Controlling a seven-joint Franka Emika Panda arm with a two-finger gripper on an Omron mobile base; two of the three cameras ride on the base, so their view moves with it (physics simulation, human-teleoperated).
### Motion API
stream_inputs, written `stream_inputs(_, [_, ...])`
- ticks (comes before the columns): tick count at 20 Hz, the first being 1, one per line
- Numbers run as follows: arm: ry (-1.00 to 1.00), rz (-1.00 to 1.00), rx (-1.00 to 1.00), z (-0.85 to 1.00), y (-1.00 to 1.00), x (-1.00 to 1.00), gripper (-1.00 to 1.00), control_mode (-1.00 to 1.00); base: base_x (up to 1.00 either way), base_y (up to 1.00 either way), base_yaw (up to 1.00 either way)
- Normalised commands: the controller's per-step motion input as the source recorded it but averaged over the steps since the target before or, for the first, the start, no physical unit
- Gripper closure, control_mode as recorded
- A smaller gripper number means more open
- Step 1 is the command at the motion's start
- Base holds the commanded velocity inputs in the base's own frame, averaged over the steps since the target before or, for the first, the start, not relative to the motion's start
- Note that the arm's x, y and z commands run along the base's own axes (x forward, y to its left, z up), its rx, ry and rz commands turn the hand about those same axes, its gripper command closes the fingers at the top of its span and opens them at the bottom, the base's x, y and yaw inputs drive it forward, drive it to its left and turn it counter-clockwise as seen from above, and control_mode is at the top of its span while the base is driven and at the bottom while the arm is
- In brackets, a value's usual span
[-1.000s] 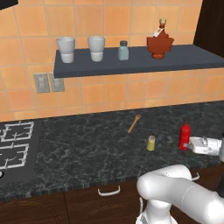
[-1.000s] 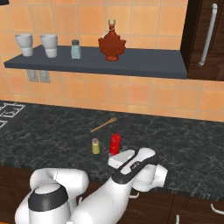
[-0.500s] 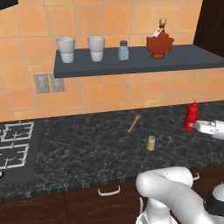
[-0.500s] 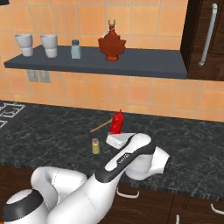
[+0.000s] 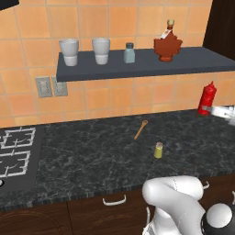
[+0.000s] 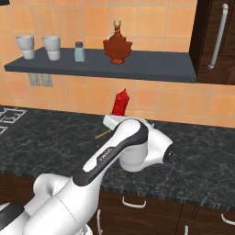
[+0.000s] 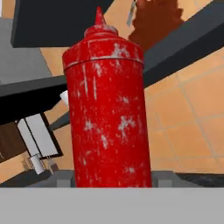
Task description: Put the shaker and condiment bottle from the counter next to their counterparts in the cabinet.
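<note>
The red condiment bottle [image 5: 207, 97] [image 6: 120, 102] [image 7: 107, 109] hangs upright in the air, well above the counter and below the cabinet shelf [image 5: 193, 61] [image 6: 151, 66]. My gripper [image 5: 205, 109] [image 6: 115, 117] is shut on its lower part. The small yellow-green shaker [image 5: 158, 150] stands on the dark counter, left of and below the gripper. On the shelf stand the counterparts: a pale blue-grey shaker [image 5: 129, 53] [image 6: 80, 51] and a brown maple-leaf bottle [image 5: 167, 42] [image 6: 117, 45] [image 7: 153, 22], up and left of the held bottle.
Two white cups [image 5: 85, 50] [image 6: 40, 46] stand at the shelf's left end. A wooden spoon [image 5: 140, 129] lies on the counter behind the shaker. A stove [image 5: 13, 153] sits at the far left. A dark cabinet door with a handle [image 6: 218, 36] is right of the shelf.
The gripper has lifted the red bottle off the counter and carried it upward toward the shelf. The arm has swung up with it. The yellow-green shaker has stayed put.
</note>
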Motion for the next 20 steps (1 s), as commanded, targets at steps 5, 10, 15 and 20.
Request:
stream_inputs(5, [-0.17,-0.16,-0.03,1.00,-0.01,-0.14,1.00,-1.00,0.00,0.00,0.00])
stream_inputs(10, [-0.24,-0.13,-0.09,1.00,0.00,-0.56,1.00,-1.00,0.00,0.00,0.00])
stream_inputs(15, [-0.12,-0.12,-0.07,1.00,0.00,-0.49,1.00,-1.00,0.00,0.00,0.00])
stream_inputs(20, [-0.03,-0.04,-0.28,0.72,0.04,0.05,1.00,-1.00,0.00,0.00,0.00])
